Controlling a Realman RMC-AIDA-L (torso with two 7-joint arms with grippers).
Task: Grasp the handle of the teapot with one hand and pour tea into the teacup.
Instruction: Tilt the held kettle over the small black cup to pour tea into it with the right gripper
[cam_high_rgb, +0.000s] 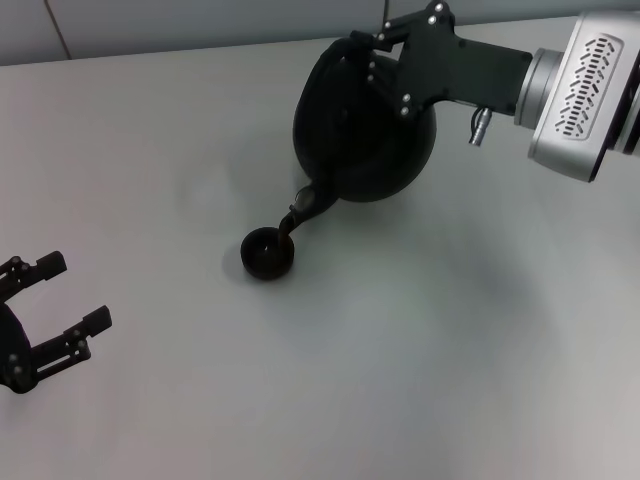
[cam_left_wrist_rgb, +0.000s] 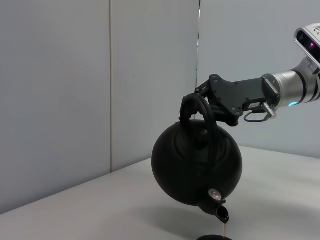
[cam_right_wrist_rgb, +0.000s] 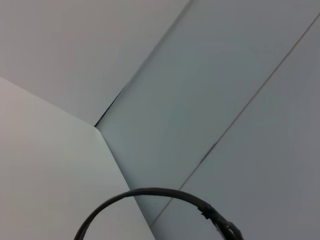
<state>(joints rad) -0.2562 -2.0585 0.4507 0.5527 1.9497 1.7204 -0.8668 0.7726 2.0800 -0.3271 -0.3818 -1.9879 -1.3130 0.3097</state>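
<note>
The black teapot (cam_high_rgb: 362, 130) hangs tilted above the table, spout (cam_high_rgb: 305, 203) down toward the small dark teacup (cam_high_rgb: 267, 252). A thin stream runs from the spout (cam_left_wrist_rgb: 222, 214) into the cup, whose rim shows at the bottom edge of the left wrist view (cam_left_wrist_rgb: 214, 237). My right gripper (cam_high_rgb: 372, 52) is shut on the arched black handle (cam_left_wrist_rgb: 199, 112), holding the teapot (cam_left_wrist_rgb: 197, 162) in the air. The handle also shows as a dark arc in the right wrist view (cam_right_wrist_rgb: 155, 196). My left gripper (cam_high_rgb: 58, 305) is open and empty at the near left, apart from both.
The pale grey table (cam_high_rgb: 420, 360) stretches around the cup. Grey wall panels (cam_left_wrist_rgb: 100, 75) stand behind the table's far edge. The right arm's silver wrist (cam_high_rgb: 585, 90) reaches in from the far right.
</note>
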